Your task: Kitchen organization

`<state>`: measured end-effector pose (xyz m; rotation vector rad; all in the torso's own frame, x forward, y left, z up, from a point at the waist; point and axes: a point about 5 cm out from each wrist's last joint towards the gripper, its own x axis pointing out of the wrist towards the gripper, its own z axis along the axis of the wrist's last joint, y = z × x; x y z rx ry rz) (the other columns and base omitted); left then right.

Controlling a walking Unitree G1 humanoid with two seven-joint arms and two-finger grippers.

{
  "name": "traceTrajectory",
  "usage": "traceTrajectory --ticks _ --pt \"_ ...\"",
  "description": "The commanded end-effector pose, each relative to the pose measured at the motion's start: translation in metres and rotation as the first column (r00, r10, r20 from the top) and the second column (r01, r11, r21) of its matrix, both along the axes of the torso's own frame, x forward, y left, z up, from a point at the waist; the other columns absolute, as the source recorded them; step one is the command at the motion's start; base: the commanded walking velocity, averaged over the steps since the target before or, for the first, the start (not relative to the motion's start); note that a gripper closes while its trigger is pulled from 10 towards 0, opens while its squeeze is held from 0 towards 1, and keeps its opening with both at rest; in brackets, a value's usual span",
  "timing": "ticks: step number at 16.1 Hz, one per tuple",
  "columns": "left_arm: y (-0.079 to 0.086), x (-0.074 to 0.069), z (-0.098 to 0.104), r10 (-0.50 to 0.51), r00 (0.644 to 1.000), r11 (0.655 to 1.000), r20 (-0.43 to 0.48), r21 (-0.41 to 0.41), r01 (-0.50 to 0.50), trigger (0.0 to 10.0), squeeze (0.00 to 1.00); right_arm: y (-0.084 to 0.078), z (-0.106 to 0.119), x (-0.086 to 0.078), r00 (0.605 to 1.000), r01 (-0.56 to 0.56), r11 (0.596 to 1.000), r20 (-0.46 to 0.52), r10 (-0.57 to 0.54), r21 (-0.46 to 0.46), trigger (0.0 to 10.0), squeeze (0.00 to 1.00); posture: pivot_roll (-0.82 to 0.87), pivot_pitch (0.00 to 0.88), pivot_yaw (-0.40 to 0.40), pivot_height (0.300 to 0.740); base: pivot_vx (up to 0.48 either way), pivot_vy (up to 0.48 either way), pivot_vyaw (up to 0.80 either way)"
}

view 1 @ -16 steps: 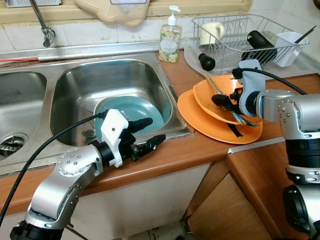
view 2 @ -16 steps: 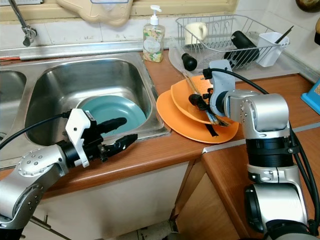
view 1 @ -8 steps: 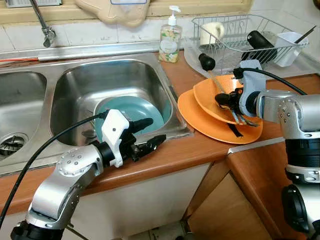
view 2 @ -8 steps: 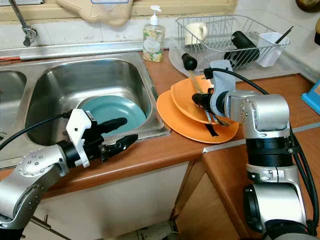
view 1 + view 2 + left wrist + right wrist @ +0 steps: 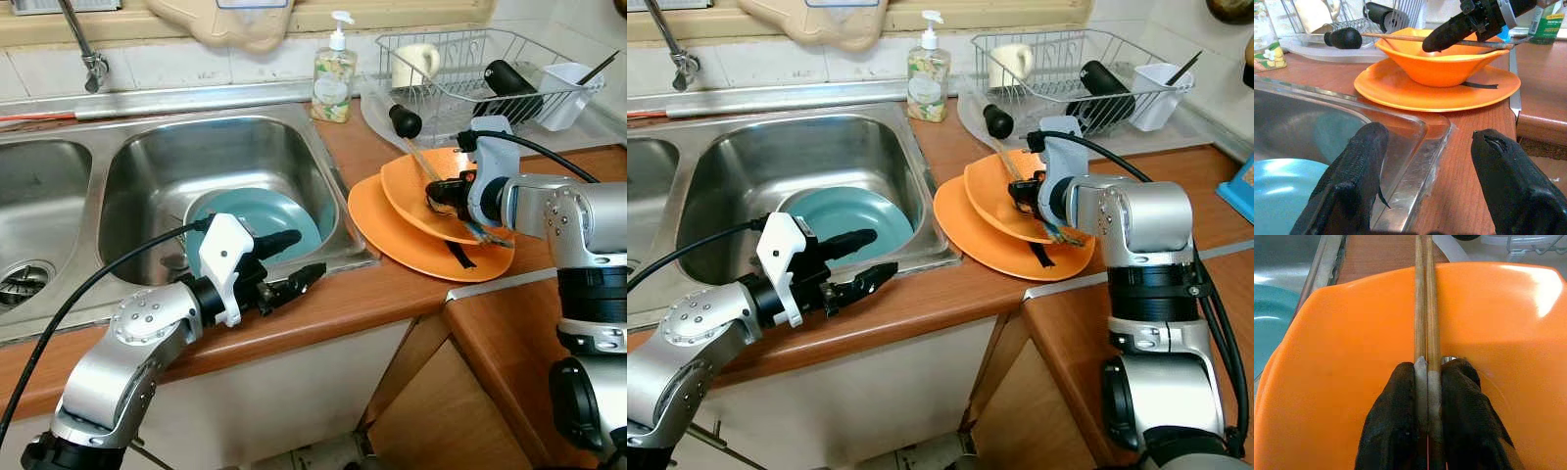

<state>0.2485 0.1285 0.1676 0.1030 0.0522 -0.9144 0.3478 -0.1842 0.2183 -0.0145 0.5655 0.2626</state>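
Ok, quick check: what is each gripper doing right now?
Left gripper: open, empty, over the counter edge by the sink.
Right gripper: shut on the chopsticks, above the orange bowl.

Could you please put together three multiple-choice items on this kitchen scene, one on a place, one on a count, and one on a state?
1. Where does the teal plate lie?
A. In the sink basin
B. In the dish rack
C. On the orange plate

2. How many chopsticks does the right gripper hold?
A. One
B. Two
C. Four

3. How do the left gripper's jaws stand?
A. Shut on a sponge
B. Shut on the teal plate
C. Open and holding nothing

Key:
1 A, the teal plate lies on the bottom of the sink basin.
2 B, the right wrist view shows two wooden sticks side by side between the jaws, above the orange bowl.
3 C, the left wrist view shows a wide gap between the jaws, with the counter beyond.
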Motion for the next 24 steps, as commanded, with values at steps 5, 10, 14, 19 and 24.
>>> traceTrajectory --ticks 5,10,14,19,24 --pt "0.001 0.006 0.006 0.024 0.999 1.0 0.042 -0.005 -0.024 10.0 0.0 0.002 0.022 0.001 0.996 -0.021 0.999 0.082 0.017 0.044 0.0 0.0 -0.15 0.0 -0.027 0.74 0.0 0.0 0.0" --pt "0.004 0.011 0.017 0.066 0.997 0.989 0.035 -0.133 -0.061 10.0 0.0 0.029 0.055 -0.024 0.896 -0.277 0.953 0.392 0.208 0.127 0.0 0.0 -0.14 0.0 -0.027 0.74 0.0 0.0 0.0" --pt "0.004 0.012 0.028 0.05 0.999 0.947 -0.007 -0.319 -0.05 10.0 0.0 0.061 0.04 -0.059 0.778 -0.495 0.859 0.504 0.374 0.127 0.0 0.0 -0.14 0.0 -0.019 0.74 0.0 0.0 0.0" --pt "0.005 0.012 0.048 -0.042 0.998 0.813 -0.045 -0.582 0.008 10.0 0.0 0.085 0.013 -0.083 0.688 -0.623 0.781 0.504 0.522 0.042 0.0 0.0 -0.14 0.0 -0.015 0.74 0.0 0.0 0.0" --pt "-0.009 0.022 0.043 -0.12 0.985 0.714 -0.127 -0.7 -0.003 0.0 0.0 0.102 0.008 -0.094 0.6 -0.711 0.703 0.516 0.612 -0.006 0.0 0.0 -0.14 0.0 -0.017 0.74 0.0 0.0 0.0"
